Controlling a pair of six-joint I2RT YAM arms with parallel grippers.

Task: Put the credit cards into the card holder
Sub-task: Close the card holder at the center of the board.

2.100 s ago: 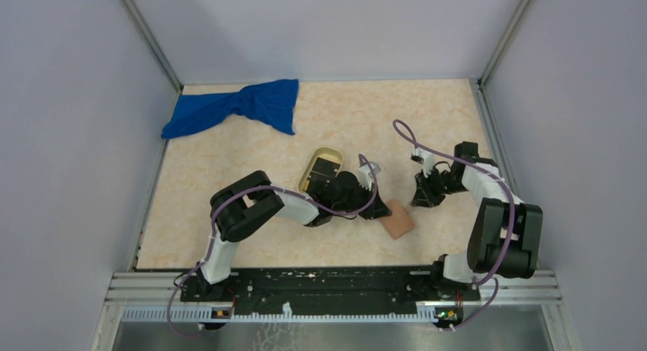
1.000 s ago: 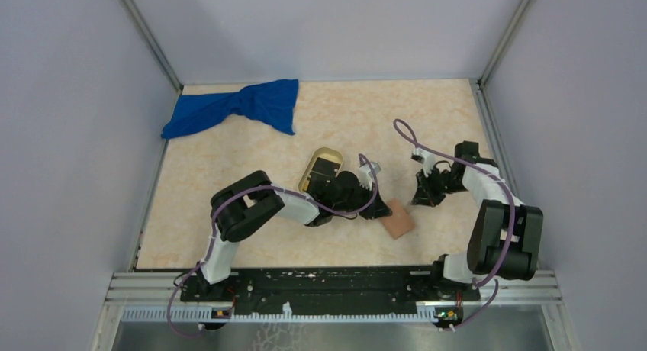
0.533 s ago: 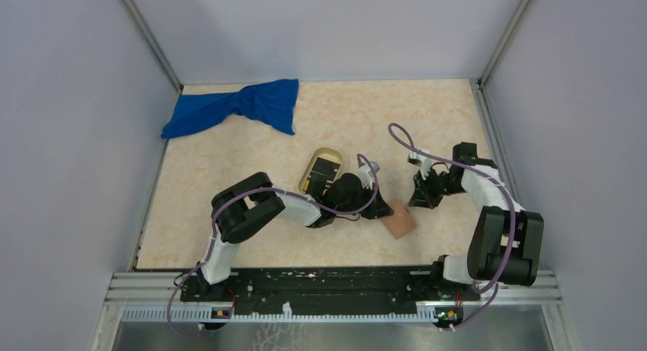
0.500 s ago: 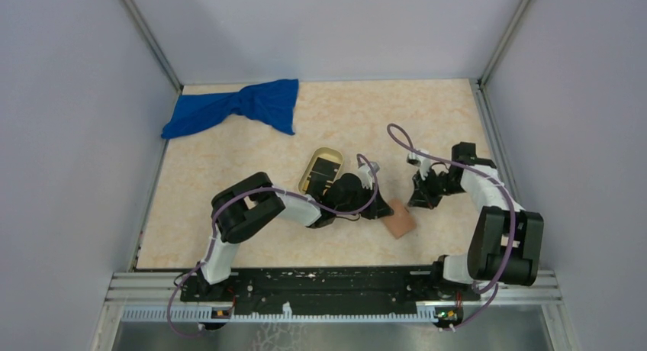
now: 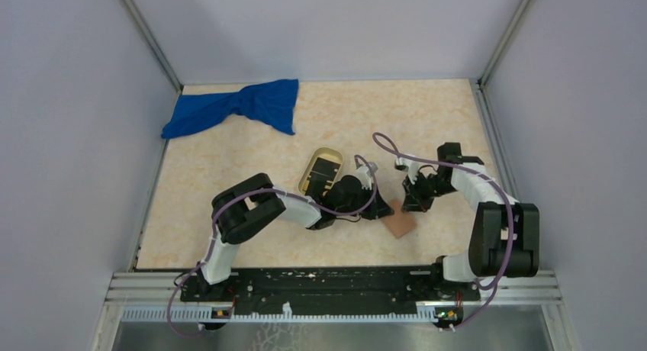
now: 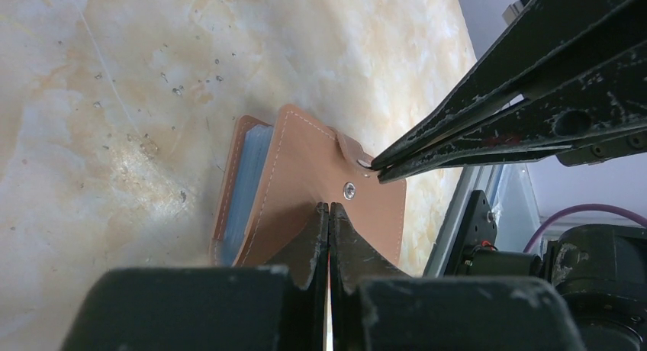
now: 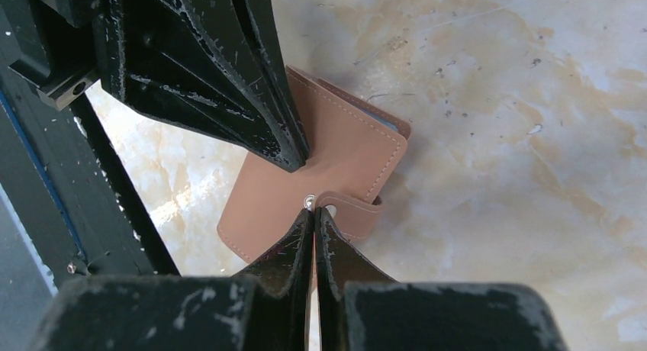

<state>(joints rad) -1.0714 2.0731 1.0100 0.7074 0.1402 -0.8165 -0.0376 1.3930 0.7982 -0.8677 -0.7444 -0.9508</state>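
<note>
Your left gripper (image 6: 329, 207) and right gripper (image 7: 313, 211), both closed, crowd the reddish-brown leather card holder (image 7: 343, 156); oval tan tray (image 5: 309, 174) just behind, surface's (image 5: 381, 107) front edge near.

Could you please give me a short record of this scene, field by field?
card holder: folded shut, lying on the table
left gripper: shut, tips on the holder's cover
right gripper: shut, tips at the strap tab
tray: oval, beyond the left gripper, black card inside
cloth: blue, far left corner
</note>
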